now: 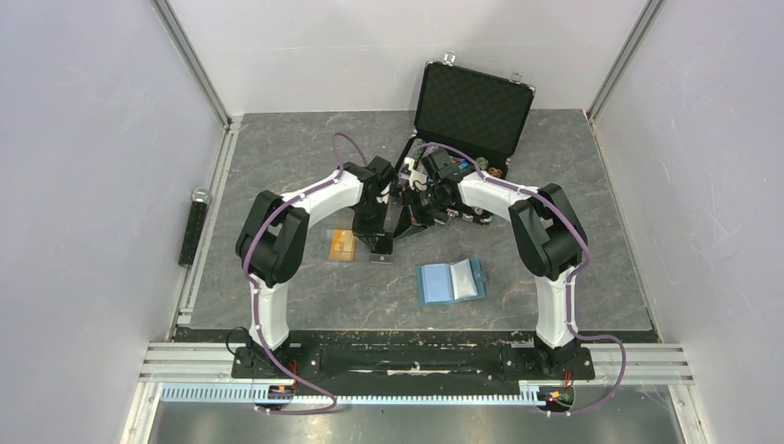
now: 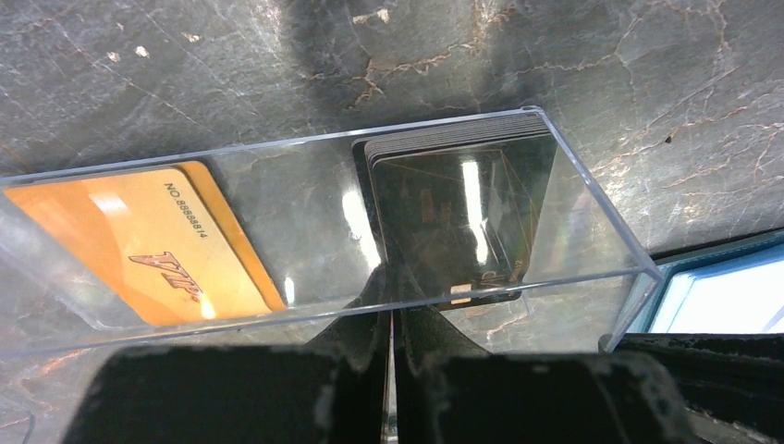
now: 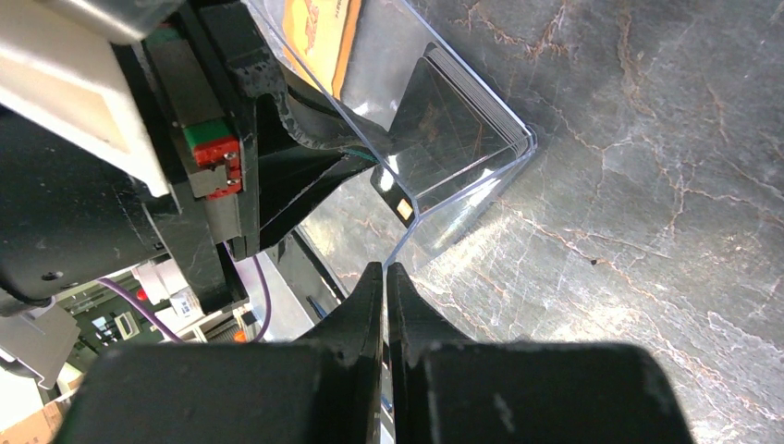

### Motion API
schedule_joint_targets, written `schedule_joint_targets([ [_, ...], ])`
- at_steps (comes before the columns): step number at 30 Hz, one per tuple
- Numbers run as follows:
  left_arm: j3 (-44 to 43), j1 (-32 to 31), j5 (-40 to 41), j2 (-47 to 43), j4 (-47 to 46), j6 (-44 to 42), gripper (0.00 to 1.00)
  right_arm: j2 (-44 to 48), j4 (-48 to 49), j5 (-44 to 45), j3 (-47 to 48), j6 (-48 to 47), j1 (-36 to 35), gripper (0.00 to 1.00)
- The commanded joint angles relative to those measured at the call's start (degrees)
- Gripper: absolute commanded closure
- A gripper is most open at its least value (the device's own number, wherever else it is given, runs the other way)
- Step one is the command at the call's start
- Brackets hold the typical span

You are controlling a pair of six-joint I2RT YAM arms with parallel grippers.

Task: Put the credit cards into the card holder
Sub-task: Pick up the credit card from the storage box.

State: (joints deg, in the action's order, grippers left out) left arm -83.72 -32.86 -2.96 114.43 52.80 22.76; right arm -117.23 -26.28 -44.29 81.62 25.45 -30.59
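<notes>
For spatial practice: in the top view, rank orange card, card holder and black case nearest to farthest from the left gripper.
1. orange card, just left of the left gripper.
2. card holder, right and nearer the bases.
3. black case, at the back.

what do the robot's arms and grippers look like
The left arm and right arm each have white links with bulky black joint housings on black bases. A purple cable runs along each. The left gripper and right gripper have matte black, wedge-shaped fingers that taper to narrow tips.
</notes>
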Motion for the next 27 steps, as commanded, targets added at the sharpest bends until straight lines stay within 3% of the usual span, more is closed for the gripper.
schedule_joint_targets([
  [1,-2.38,-0.71,-1.11,-2.9,-2.63,-0.85,0.98,-0.98,0.57,-0.44,0.33,-1.07,-0.57,0.99],
  [15,0.75,-0.04,-5.22,-7.55,-7.25,4.41,0.98,-0.45,0.59,-0.18,-0.41,-1.24,-0.6,0.99],
  [19,2.77,0.88,-8.53,-7.6,-9.82,5.83,0.86,-0.53,0.57,-0.18,-0.37,-1.23,-0.62,0.99],
  [27,6.1,2.18,-11.15,-8.01,-13.31,7.82,0.78,-0.46,0.5,-0.18,-0.33,-1.28,-0.61,0.99],
])
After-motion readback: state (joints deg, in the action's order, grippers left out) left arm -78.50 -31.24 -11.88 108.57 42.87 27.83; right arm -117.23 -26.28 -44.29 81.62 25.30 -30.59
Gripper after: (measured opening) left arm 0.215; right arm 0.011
